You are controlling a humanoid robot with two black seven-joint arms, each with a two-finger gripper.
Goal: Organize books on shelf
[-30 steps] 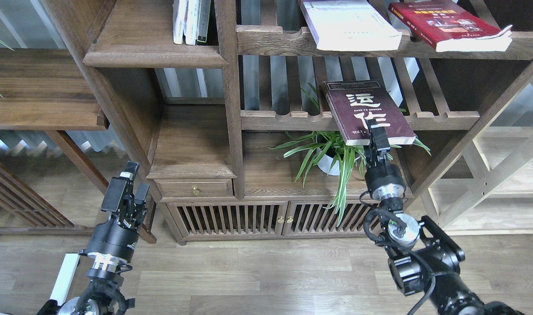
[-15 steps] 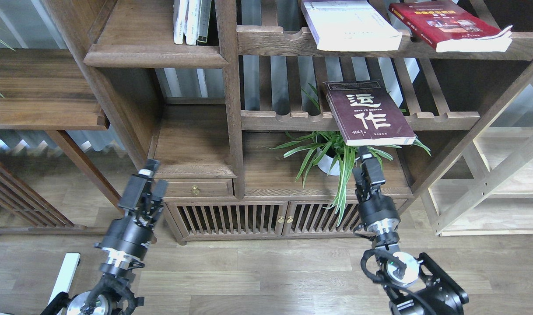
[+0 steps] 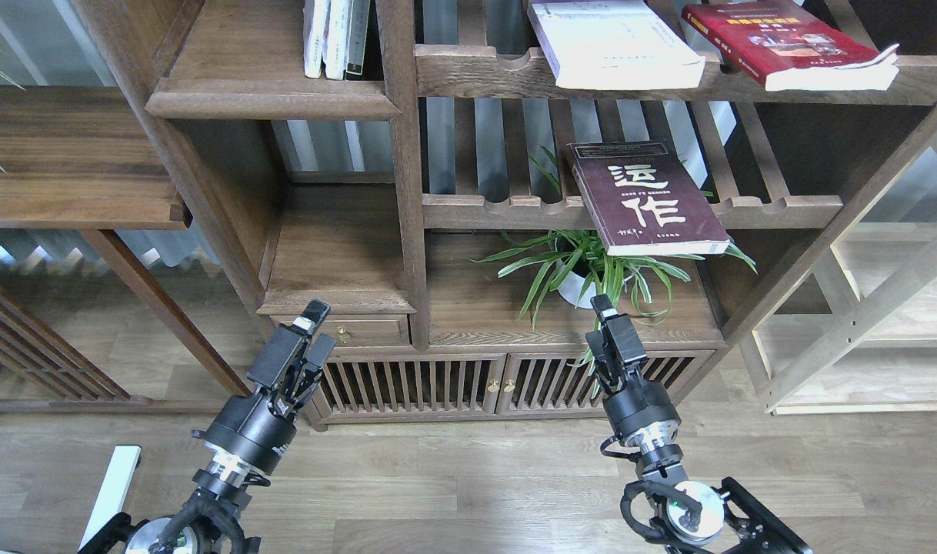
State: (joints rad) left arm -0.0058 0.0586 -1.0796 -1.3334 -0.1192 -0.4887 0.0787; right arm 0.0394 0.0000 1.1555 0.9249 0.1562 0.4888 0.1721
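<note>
The maroon book with white characters lies flat on the middle slatted rack, its near end hanging over the front rail. The white book and the red book lie flat on the upper slatted rack. The solid dark-brown shelf with a moulded edge is at the upper left and carries a few upright books. My right gripper is well below the maroon book, in front of the plant, seen edge-on and holding nothing. My left gripper is in front of the small drawer, fingers slightly apart, empty.
A potted spider plant stands on the low cabinet with slatted doors. A small drawer sits under a solid lower board. A light wooden frame is at the right, a dark rack at the left.
My right gripper has dropped down and left, away from the maroon book's near edge. My left gripper has moved right towards the cabinet. The books have not moved.
</note>
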